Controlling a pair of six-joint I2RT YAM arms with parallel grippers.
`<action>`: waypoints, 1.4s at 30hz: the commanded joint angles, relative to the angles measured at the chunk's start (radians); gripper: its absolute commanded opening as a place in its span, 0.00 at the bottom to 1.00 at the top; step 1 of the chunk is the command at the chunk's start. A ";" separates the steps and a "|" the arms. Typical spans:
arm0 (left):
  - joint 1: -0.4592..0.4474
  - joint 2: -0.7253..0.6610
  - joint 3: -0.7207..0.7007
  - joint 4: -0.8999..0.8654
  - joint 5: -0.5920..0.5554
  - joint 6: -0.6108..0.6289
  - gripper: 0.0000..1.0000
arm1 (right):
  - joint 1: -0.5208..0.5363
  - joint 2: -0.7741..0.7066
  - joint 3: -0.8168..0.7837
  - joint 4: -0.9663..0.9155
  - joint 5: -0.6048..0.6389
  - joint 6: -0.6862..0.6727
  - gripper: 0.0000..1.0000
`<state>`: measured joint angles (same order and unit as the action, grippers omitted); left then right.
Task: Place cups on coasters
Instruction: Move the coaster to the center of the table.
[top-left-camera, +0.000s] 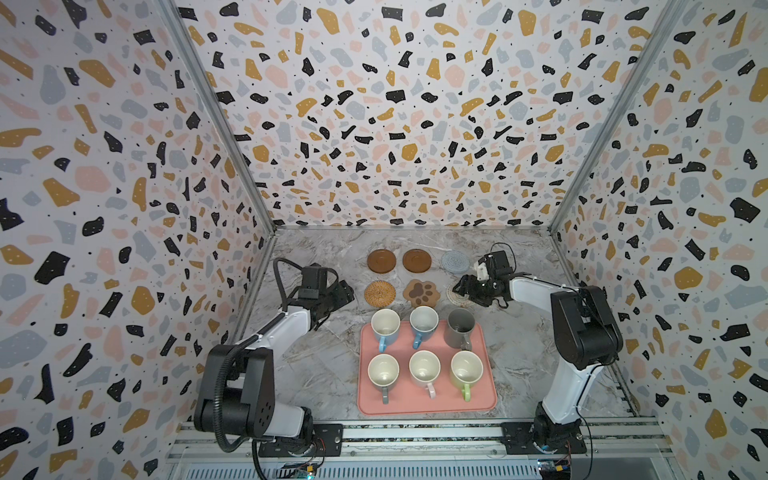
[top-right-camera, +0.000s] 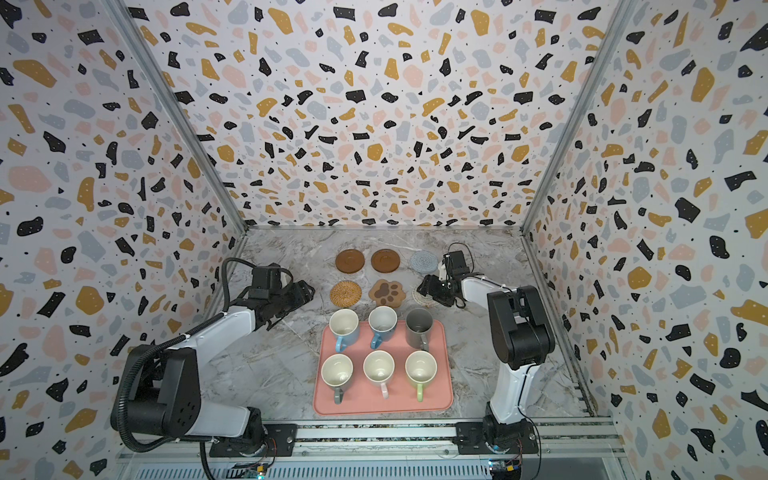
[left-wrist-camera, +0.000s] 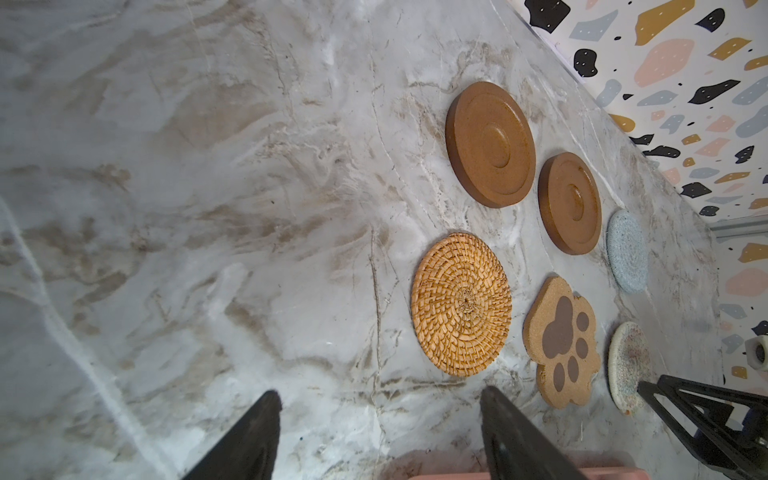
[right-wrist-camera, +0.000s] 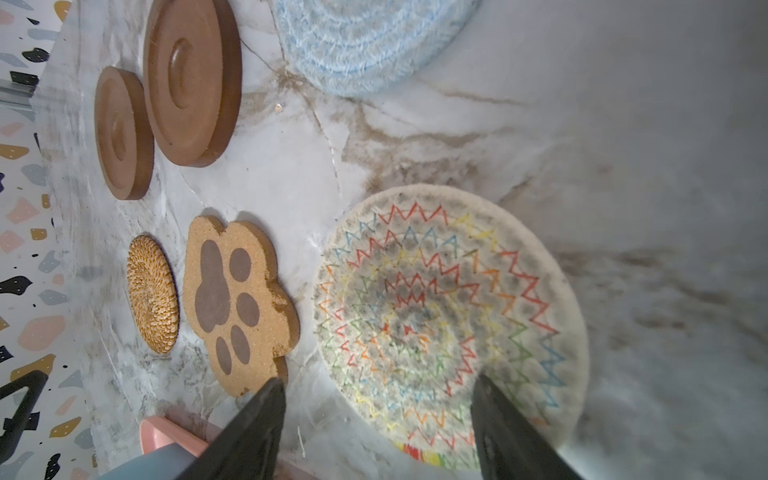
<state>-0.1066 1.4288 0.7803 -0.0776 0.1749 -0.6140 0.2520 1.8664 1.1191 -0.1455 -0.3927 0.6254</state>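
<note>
Six cups stand on a pink tray at lower centre in both top views, six coasters lying bare just above it on the counter. The left claw and right claw hang open, gripping nothing.

left fingers spread, empty, hovering | right fingers spread, empty, hovering

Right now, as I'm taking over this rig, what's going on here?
No cup has been placed yet: all six cups stand on the pink tray, and the six coasters beyond it lie bare. The left gripper is open and empty near the rattan coaster. The right gripper is open at the whitish patterned coaster.
</note>
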 joint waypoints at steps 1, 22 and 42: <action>0.004 -0.018 -0.009 0.014 -0.003 0.000 0.77 | 0.017 0.030 0.007 -0.064 -0.006 0.011 0.73; 0.005 -0.024 0.000 0.009 -0.003 0.002 0.77 | 0.018 0.011 0.021 -0.106 0.005 0.000 0.73; 0.005 -0.013 0.051 0.012 0.006 0.014 0.77 | -0.005 -0.018 0.181 -0.176 -0.021 -0.019 0.73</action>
<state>-0.1066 1.4250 0.7994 -0.0780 0.1753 -0.6136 0.2573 1.8748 1.2690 -0.2760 -0.4084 0.6212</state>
